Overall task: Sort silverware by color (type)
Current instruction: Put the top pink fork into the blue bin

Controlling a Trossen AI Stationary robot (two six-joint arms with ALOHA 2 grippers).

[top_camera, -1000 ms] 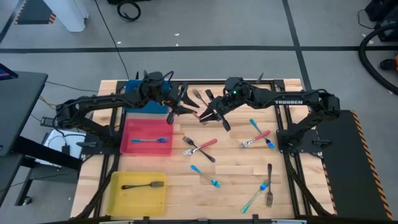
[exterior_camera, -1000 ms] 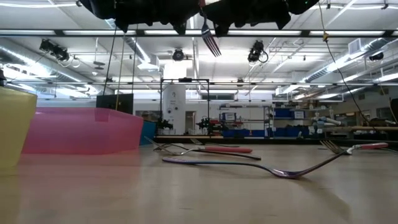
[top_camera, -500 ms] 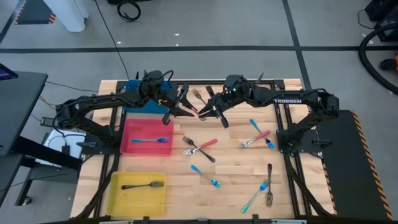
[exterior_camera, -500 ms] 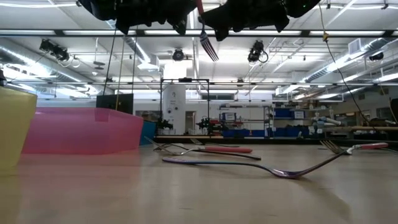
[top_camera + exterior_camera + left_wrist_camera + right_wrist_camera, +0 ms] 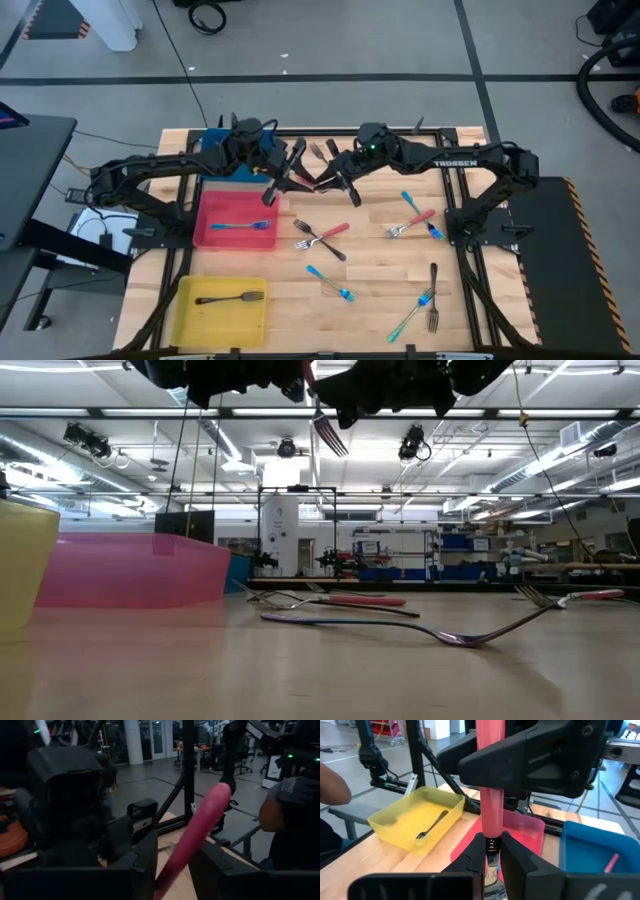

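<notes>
Above the far middle of the pale wooden slatted table (image 5: 380, 275), the two dark grippers meet over one red-handled metal fork (image 5: 312, 184). The right gripper (image 5: 490, 851) has its fingers pressed together on the metal neck of the fork, just below the red handle, while the left gripper (image 5: 172, 870) is still closing its fingers around the far end of the same red handle, so the fork is held by the right arm alone, well clear of the tabletop. In the low view the fork's tines (image 5: 328, 432) hang down beneath the two dark arms.

On the left side of the table sit three shallow plastic trays. The blue tray (image 5: 212, 140) is farthest and mostly hidden under the left arm; the right wrist view shows a red-handled piece lying in it. The red tray (image 5: 215, 238) holds a blue-handled fork (image 5: 240, 225), and the nearest yellow tray (image 5: 190, 320) holds an all-dark metal fork (image 5: 230, 297).

Loose forks remain scattered over the middle and right of the table: a red-handled one crossed with a dark one (image 5: 320, 238), a blue-handled one (image 5: 330, 283) nearer, a red and blue pair (image 5: 415, 217) to the right, and a dark and teal pair (image 5: 428, 300) at the near right.
</notes>
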